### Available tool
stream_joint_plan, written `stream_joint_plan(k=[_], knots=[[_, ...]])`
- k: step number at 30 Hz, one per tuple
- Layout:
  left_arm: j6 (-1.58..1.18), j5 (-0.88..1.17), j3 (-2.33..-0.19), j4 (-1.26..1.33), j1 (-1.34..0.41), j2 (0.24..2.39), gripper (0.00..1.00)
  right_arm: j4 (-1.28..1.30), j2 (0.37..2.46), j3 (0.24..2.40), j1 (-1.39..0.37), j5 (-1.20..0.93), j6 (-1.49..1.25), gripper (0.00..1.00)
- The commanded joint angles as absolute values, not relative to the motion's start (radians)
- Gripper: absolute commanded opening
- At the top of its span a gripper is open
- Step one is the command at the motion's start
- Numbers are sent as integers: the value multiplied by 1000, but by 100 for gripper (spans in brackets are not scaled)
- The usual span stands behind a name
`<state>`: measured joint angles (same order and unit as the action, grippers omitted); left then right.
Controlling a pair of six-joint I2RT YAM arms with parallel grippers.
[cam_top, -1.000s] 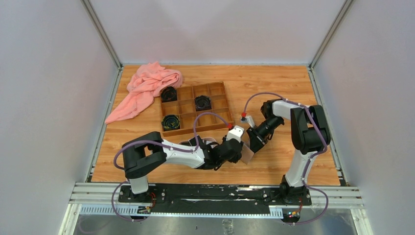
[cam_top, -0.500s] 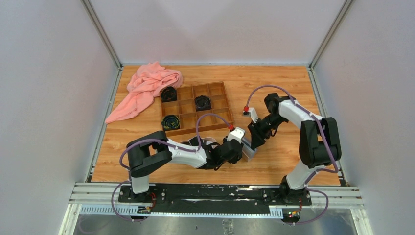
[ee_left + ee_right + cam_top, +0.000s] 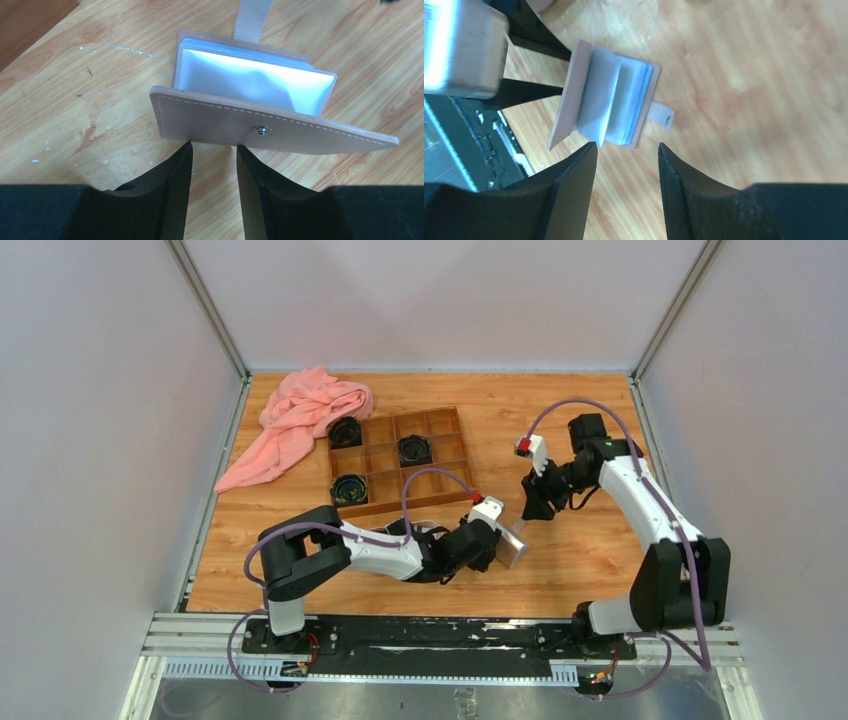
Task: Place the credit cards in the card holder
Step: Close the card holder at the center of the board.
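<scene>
I see the holder [image 3: 510, 543] open on the desk [image 3: 590, 570], just near-right of the box [image 3: 400, 455]. My left jaws stand spread, tips seemingly touching its raised cover; my right jaws hang spread and empty, farther right of the box.

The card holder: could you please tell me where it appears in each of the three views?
Top external: the card holder is low centre on the wooden table.
Left wrist: centre, open, just beyond the left end effector.
Right wrist: upper centre-left, open, strap pointing right.
Shared landmark: the table's wood grain beneath it.
</scene>
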<state>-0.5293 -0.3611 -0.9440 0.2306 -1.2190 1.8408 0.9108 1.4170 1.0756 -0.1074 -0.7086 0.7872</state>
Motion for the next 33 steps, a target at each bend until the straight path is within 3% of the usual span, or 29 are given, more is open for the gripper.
stream_joint_plan(k=[1,4,6,8,12,16,18,21,33], knots=[[-515,-323,-963,287,-1200,1822,43,806,1266,1064,-83,-785,811,55],[-527,-285,-952,324,-1185,1822,43,753,1203,993,-81,-921,803,96],[-535,-254,-937,363,-1172,1826,43,714,1228,953,-81,-1044,749,99],[-544,-238,-924,386,-1160,1827,43,787,1283,973,-81,-1078,768,91],[-549,-207,-904,439,-1143,1836,43,846,1325,988,-83,-1065,810,51],[-550,-190,-908,453,-1133,1852,43,986,1395,1014,-101,-1027,952,20],[-553,-181,-907,464,-1128,1859,43,1020,1436,1024,-105,-1008,983,9],[-560,-168,-902,481,-1122,1867,42,1057,1501,1042,-115,-971,1008,4],[-487,-146,-847,511,-1115,1798,42,915,1647,1043,-133,-712,786,2]])
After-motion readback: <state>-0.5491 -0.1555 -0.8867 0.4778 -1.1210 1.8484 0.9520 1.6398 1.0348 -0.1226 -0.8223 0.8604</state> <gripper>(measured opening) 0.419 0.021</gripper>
